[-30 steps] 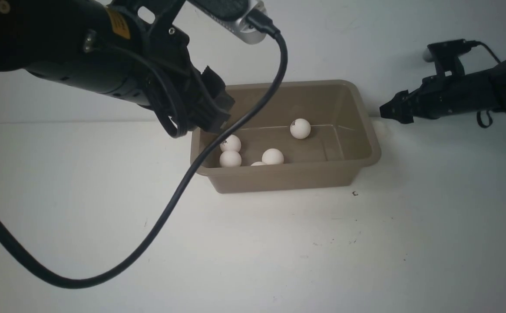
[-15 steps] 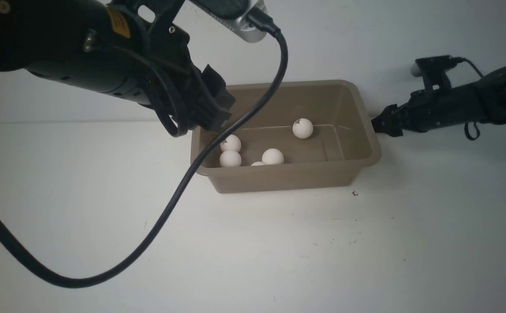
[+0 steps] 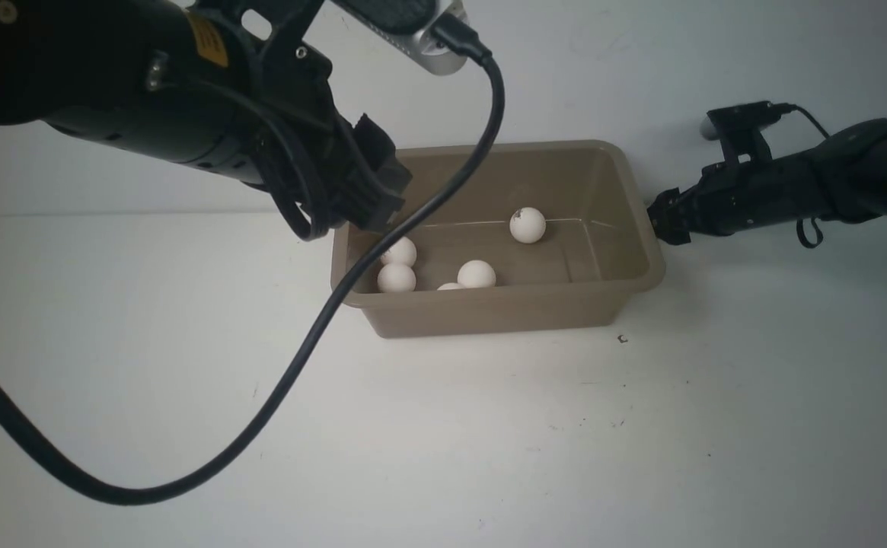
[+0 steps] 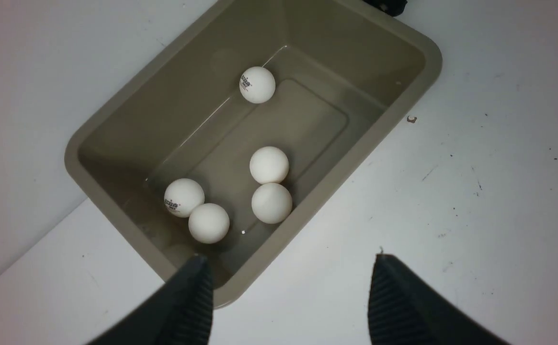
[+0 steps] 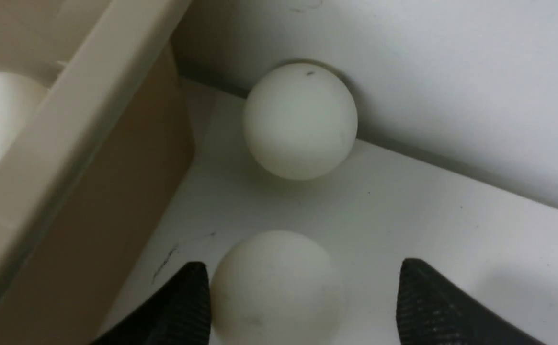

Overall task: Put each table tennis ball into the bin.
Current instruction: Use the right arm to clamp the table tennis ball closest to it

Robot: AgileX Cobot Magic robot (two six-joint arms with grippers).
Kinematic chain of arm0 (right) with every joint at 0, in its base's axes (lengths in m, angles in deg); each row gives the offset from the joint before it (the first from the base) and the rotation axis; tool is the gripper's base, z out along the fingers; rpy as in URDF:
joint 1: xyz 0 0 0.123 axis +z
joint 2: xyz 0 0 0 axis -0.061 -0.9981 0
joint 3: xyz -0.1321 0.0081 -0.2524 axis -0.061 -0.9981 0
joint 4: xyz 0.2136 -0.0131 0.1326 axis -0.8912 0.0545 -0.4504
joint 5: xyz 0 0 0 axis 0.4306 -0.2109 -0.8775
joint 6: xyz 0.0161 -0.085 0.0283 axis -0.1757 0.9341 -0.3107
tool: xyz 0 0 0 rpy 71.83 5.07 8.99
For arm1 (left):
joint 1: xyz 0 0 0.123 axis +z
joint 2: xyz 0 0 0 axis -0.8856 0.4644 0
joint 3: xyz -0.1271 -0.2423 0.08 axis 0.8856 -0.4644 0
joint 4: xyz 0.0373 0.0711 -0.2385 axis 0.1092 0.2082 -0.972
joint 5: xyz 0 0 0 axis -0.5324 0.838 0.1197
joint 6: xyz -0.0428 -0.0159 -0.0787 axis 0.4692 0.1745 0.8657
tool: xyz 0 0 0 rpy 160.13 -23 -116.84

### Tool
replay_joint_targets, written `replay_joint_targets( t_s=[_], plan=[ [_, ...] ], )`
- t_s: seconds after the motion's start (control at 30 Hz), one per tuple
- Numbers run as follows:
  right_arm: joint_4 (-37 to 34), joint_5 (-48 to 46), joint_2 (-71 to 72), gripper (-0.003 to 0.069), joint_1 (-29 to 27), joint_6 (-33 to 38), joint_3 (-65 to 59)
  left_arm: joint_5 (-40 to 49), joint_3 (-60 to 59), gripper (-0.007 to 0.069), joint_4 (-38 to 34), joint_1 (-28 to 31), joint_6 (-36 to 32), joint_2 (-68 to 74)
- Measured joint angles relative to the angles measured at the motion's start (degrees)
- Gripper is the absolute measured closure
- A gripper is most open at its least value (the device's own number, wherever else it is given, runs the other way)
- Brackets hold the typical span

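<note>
The flat white tabletop (image 3: 489, 441) lies under both arms; the rectangular taupe plastic bin (image 3: 489, 313), round-cornered with a flared rim, stands on it, one corner directly below the left gripper (image 4: 288, 261) and its outer end wall just beside the right gripper (image 5: 302, 266); the left gripper hovers above, its black ribbed fingers (image 4: 190, 297) spread wide with nothing between them; the right gripper sits low at the table, jaws apart and clamped on nothing; one small matte white table tennis ball (image 5: 276, 287) rests between its fingers, hard by one and clear of the other; a second ball (image 5: 300, 120) lies just ahead of its fingertips, against the white back wall (image 5: 451, 57); five more balls (image 4: 269, 165) lie in the bin beneath the left gripper, in two touching pairs and a lone ball (image 4: 257, 85) farther off.
</note>
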Motion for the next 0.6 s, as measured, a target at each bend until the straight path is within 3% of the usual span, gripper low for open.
replay_joint_targets(
  t_s=[0.6],
  plan=[
    [-0.41,0.59,-1.90,0.0208,0.05,0.30,0.00,0.13,0.00,0.0228,0.00,0.00,0.55,0.00]
  ],
)
